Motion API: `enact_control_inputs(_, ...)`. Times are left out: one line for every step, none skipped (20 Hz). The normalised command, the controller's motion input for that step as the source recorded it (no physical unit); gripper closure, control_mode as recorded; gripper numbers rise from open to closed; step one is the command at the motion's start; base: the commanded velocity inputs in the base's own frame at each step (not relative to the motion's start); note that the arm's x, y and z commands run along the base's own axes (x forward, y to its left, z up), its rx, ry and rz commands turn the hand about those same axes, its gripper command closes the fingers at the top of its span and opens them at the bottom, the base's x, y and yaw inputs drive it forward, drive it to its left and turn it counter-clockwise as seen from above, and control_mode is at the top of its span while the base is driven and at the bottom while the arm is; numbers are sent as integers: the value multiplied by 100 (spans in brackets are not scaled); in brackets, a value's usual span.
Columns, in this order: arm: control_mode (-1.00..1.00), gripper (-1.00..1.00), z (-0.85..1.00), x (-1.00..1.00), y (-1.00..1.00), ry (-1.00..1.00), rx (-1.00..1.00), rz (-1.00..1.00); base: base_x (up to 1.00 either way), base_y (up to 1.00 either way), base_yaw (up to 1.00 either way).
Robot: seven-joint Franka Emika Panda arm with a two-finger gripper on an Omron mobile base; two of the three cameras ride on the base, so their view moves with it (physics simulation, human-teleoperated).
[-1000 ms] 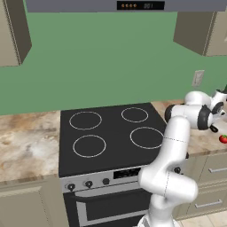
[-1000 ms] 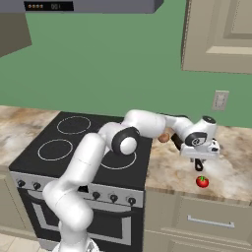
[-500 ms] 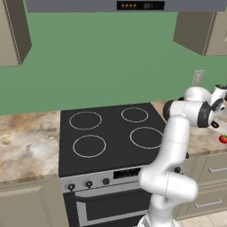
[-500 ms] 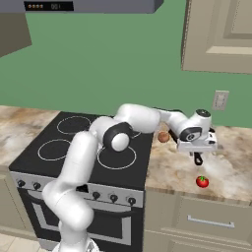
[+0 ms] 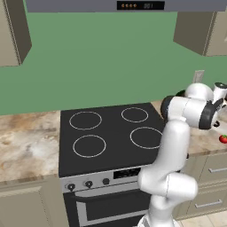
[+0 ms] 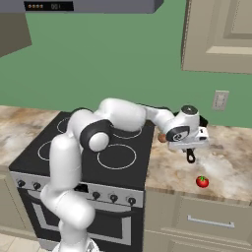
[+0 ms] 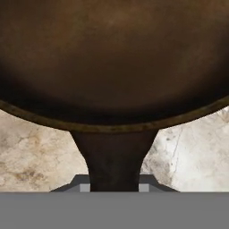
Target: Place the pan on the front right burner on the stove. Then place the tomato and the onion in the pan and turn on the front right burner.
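The dark brown pan spreads across the top of the hand view, and its handle runs down between my fingertips. My gripper is shut on that handle. In the right base view my gripper hangs over the counter right of the stove, with the handle's end poking out below it. The onion sits just left of the hand, partly hidden by the arm. The tomato lies on the counter in front. The front right burner is bare.
Marble counter runs right of the stove, with a wall outlet behind it and a cabinet overhead. Black knobs line the stove's front panel. The arm's elbow hangs over the cooktop.
The jaws have closed on the pan's handle. The hand has risen a little and shifted left toward the stove. The tomato has stayed put.
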Motion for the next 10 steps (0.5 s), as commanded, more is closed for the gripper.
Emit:
enact_control_inputs(-100,100,53,-34,44,0,0,8,0,0,0)
enact_control_inputs(-100,100,56,-25,51,0,0,9,0,0,0)
enact_control_inputs(-100,100,63,-23,54,0,0,9,0,0,0)
enact_control_inputs(-100,100,69,-16,55,3,1,10,0,0,0)
enact_control_inputs(-100,100,73,-14,55,3,1,9,0,0,0)
enact_control_inputs(-100,100,81,-11,56,4,1,8,0,0,0)
enact_control_inputs(-100,100,88,-14,54,2,0,7,0,0,0)
enact_control_inputs(-100,100,84,-12,51,5,1,6,0,0,0)
enact_control_inputs(-100,100,79,-10,52,7,2,6,0,0,0)
enact_control_inputs(-100,100,72,-12,48,10,2,7,0,0,0)
